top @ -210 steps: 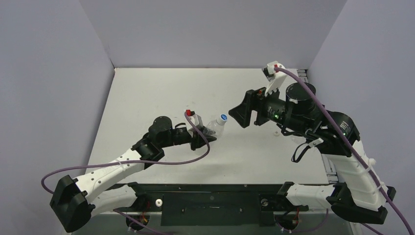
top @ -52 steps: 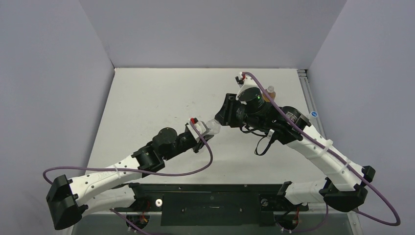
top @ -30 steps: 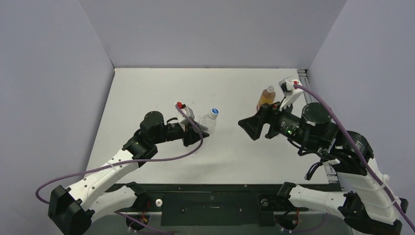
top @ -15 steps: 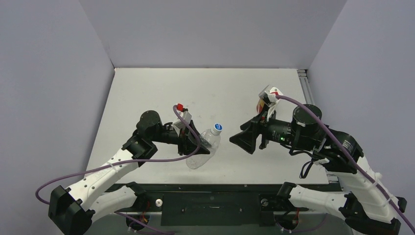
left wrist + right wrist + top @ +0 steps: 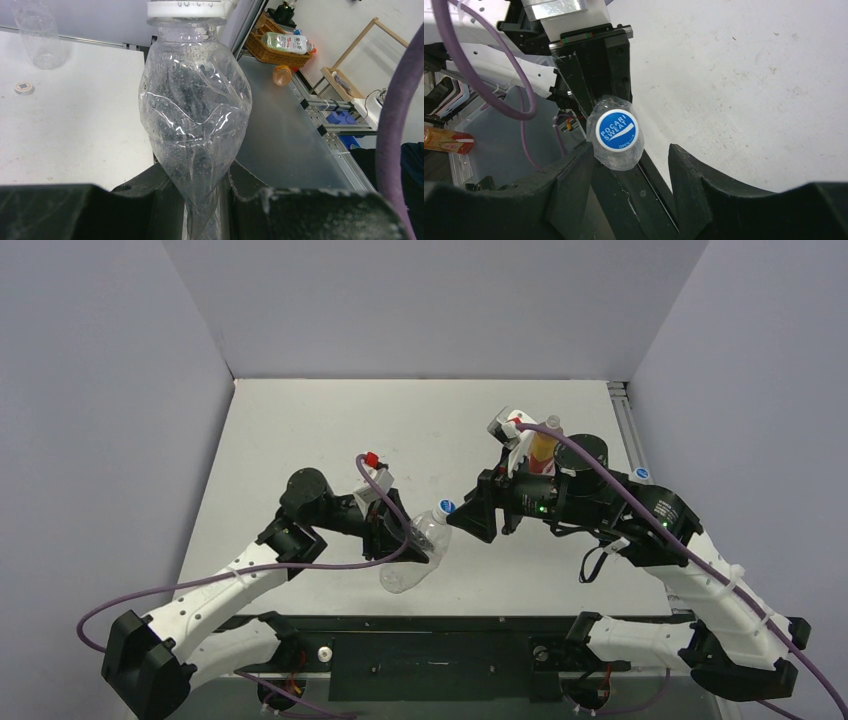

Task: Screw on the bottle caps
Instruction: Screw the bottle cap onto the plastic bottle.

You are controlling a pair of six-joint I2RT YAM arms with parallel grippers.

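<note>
My left gripper (image 5: 400,540) is shut on the crumpled body of the clear bottle (image 5: 412,552), held off the table with its neck pointing right; the squeezed plastic (image 5: 196,115) fills the gap between the jaws. The blue-and-white cap (image 5: 447,507) sits on its neck, and I face it head-on (image 5: 617,130). My right gripper (image 5: 463,517) is open right at the cap, which lies just ahead of the fingertips, nearer the left finger (image 5: 583,159), with a gap to the other. The amber bottle (image 5: 543,447) stands behind my right wrist, partly hidden. A small white cap (image 5: 23,88) lies on the table.
A clear-looking bottle base (image 5: 39,35) stands on the table at the far left of the left wrist view. The metal rail (image 5: 622,425) runs along the table's right edge, with shelves and a basket (image 5: 280,47) beyond. Grey walls close the back and sides.
My right arm has swung left to the bottle's cap with its jaws narrowing. My left arm has brought the clear bottle higher and back toward me, still gripped.
</note>
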